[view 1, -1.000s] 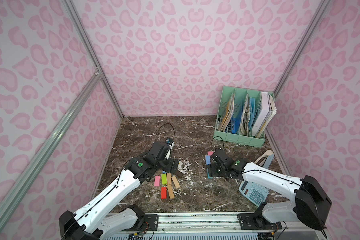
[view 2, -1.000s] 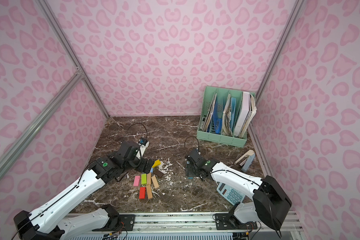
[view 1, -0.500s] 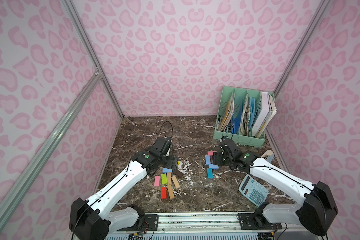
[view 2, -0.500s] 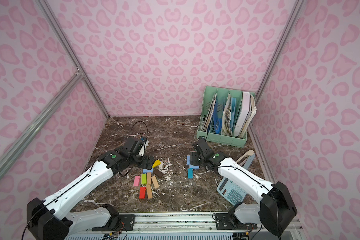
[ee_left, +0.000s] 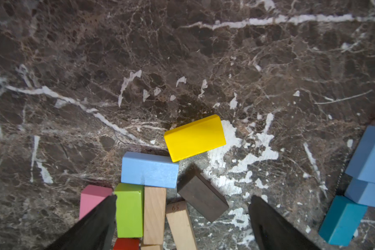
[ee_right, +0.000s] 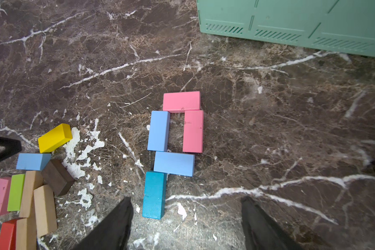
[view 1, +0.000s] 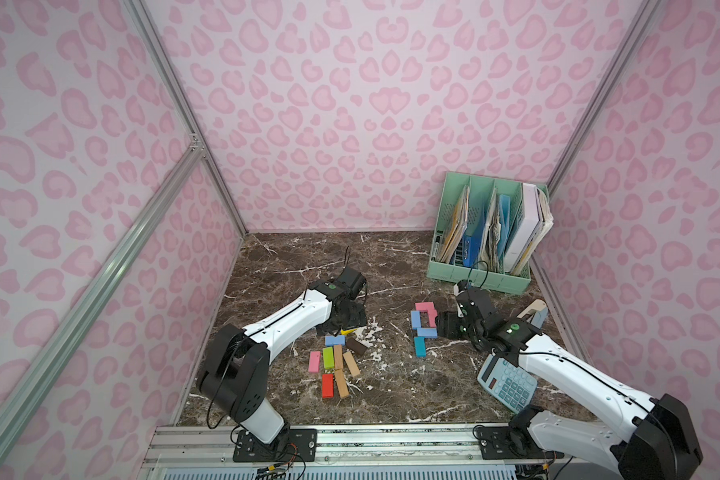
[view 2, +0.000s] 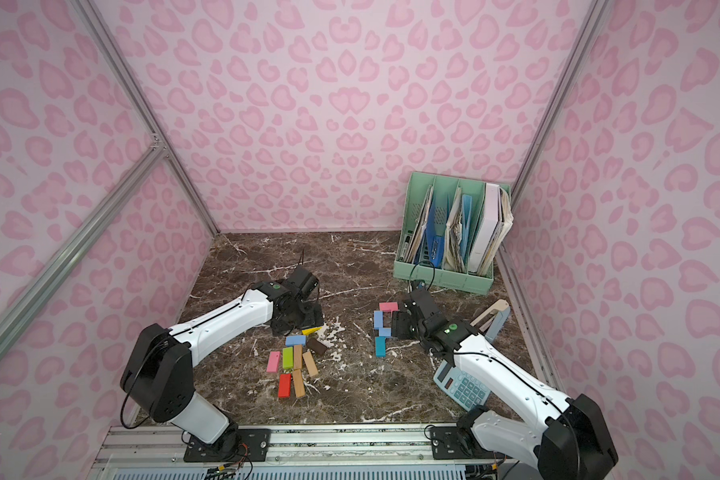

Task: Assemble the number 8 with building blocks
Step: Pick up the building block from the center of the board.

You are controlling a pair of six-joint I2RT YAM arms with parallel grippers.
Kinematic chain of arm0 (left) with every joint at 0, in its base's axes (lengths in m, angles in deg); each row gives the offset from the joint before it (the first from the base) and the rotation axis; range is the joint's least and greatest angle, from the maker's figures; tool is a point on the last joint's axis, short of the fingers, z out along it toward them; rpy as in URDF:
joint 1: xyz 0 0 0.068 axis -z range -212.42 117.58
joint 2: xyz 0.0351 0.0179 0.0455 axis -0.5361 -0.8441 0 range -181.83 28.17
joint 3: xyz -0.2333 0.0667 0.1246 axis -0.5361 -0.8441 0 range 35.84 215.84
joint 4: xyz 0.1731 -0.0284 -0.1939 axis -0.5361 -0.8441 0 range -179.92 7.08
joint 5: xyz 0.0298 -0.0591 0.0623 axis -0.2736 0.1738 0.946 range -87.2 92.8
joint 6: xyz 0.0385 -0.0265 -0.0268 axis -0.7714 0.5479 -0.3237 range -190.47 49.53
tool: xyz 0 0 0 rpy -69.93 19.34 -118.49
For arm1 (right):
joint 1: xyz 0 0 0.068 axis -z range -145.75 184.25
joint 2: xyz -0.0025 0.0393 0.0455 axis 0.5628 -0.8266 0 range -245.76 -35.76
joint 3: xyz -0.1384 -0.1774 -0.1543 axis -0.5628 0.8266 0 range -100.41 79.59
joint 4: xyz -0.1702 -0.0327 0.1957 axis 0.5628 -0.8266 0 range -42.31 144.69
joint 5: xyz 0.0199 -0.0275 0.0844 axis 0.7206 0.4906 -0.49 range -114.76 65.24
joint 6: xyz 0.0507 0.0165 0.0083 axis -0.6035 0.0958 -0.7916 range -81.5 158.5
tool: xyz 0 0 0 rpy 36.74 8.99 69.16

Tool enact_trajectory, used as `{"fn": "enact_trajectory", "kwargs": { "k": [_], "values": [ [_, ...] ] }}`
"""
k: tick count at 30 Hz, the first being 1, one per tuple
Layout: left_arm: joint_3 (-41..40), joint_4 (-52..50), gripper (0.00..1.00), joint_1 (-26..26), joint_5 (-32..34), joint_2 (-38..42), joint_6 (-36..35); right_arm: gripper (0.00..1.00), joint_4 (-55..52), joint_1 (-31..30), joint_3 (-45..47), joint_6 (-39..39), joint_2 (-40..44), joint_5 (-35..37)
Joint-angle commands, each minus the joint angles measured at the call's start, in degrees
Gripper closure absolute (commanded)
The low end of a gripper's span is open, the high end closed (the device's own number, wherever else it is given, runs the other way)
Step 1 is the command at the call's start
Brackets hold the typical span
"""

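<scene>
Five building blocks (ee_right: 174, 163) lie flat on the brown marble worktop (ee_right: 268, 108) as an unfinished figure. Two pink and two light blue ones form a closed loop, and a teal block (ee_right: 154, 194) touches its lower corner. The other blocks (view 1: 336, 361) lie clustered nearby. The right fingers (ee_right: 115, 223) are spread apart beside the loop, and the left fingers (ee_left: 95, 220) are apart over the cluster. Both are empty. A green file rack (view 1: 481, 278) stands behind.

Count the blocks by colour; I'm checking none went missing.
pink: 3
light blue: 3
tan: 3
teal: 1
yellow: 1
green: 1
red: 1
brown: 1
Total: 14
</scene>
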Motion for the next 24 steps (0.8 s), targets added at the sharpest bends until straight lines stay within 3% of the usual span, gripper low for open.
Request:
{"fn": "enact_trajectory", "kwargs": {
  "k": [1, 12, 24],
  "values": [
    [0.95, 0.22, 0.02, 0.01, 1.19, -2.05, 6.86, 0.19, 1.48, 1.48, 1.49, 0.92, 1.83, -1.27],
    [4.3, 2.08, 0.02, -0.18, 0.2, -10.04, 11.42, 0.19, 3.33, 2.77, 4.11, 2.15, 3.91, -3.88],
    [5.77, 4.83, 0.12, -0.97, -0.15, -14.8, 12.48, 0.18, 2.72, 2.77, 5.52, 2.6, 5.56, -3.61]
  ]
}}
